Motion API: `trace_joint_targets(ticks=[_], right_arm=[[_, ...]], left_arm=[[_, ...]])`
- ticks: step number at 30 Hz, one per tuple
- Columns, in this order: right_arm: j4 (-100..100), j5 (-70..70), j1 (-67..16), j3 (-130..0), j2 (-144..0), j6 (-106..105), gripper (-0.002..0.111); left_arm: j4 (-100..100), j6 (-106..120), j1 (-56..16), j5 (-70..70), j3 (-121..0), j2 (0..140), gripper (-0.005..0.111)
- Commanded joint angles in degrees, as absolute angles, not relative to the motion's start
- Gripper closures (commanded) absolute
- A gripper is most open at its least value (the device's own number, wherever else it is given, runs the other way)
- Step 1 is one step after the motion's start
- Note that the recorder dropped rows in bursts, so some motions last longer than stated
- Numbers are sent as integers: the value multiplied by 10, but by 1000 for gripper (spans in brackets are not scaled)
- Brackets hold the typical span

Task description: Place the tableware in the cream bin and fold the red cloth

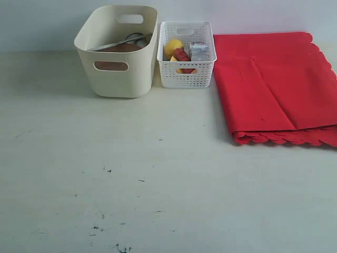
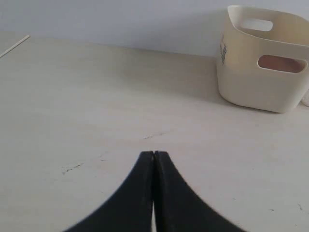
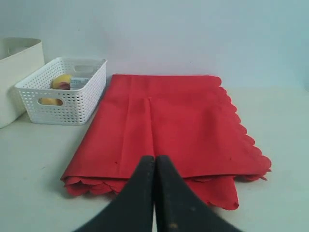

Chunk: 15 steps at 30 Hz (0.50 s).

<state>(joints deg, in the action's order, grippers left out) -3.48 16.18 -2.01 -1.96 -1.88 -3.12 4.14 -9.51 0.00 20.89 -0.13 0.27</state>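
The cream bin [image 1: 118, 52] stands at the back left of the table and holds tableware [image 1: 125, 43]: a metal piece and something brown show over its rim. It also appears in the left wrist view as the cream bin [image 2: 260, 63]. The red cloth [image 1: 276, 87] lies folded in layers at the back right, its scalloped edges stacked along the near side; the right wrist view shows the red cloth [image 3: 169, 125] too. My left gripper [image 2: 153, 153] is shut and empty above bare table. Shut and empty as well, my right gripper [image 3: 155, 157] points toward the cloth from short of its near edge. Neither arm shows in the exterior view.
A white lattice basket [image 1: 187, 52] with a lemon [image 1: 174, 47], a sausage and a carton stands between the bin and the cloth, and shows as the basket [image 3: 65, 94] in the right wrist view. The pale table [image 1: 158, 184] bears small dark marks. A wall runs behind.
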Motion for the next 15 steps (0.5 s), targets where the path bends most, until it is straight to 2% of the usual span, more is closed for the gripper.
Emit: trace_joint_targets(ticks=[1, 15], right_arm=[[-26, 149, -20, 0, 0, -26, 108], [-26, 157, -20, 0, 0, -23, 108]], left_arm=[[44, -94, 0, 204, 0, 0, 107], [44, -94, 0, 204, 0, 0, 107]])
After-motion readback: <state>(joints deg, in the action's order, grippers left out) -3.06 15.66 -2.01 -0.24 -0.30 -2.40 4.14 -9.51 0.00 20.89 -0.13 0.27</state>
